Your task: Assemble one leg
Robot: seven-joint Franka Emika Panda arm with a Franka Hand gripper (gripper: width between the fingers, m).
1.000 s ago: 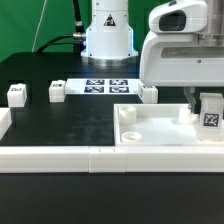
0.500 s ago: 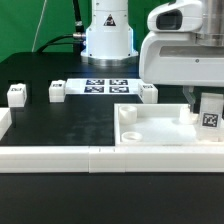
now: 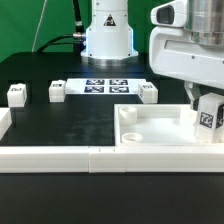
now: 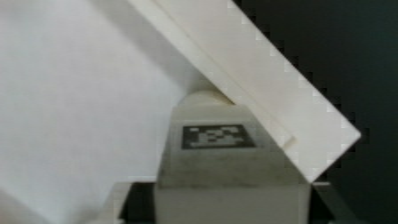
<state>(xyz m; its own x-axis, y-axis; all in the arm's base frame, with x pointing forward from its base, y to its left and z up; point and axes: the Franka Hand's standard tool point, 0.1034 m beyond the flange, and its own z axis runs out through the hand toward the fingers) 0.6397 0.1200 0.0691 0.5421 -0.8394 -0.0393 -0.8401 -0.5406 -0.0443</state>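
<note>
My gripper (image 3: 205, 103) is at the exterior view's right, over the near right corner of the large white tray-like piece (image 3: 150, 135). It is shut on a leg (image 3: 209, 114), a small white block with a black-and-white tag, held upright. In the wrist view the leg (image 4: 221, 150) sits between the dark fingers (image 4: 139, 200), its tip against the tray's raised rim (image 4: 267, 80). Three more legs stand on the black table: one (image 3: 16, 94) at the left, one (image 3: 57, 91) beside it, one (image 3: 149, 92) behind the tray.
The marker board (image 3: 106, 86) lies at the back in front of the robot base (image 3: 107, 40). A white rail (image 3: 60, 158) runs along the table's front edge and up the left side.
The gripper with the leg has turned in place; the leg's tag now faces another way. Nothing else moved.
</note>
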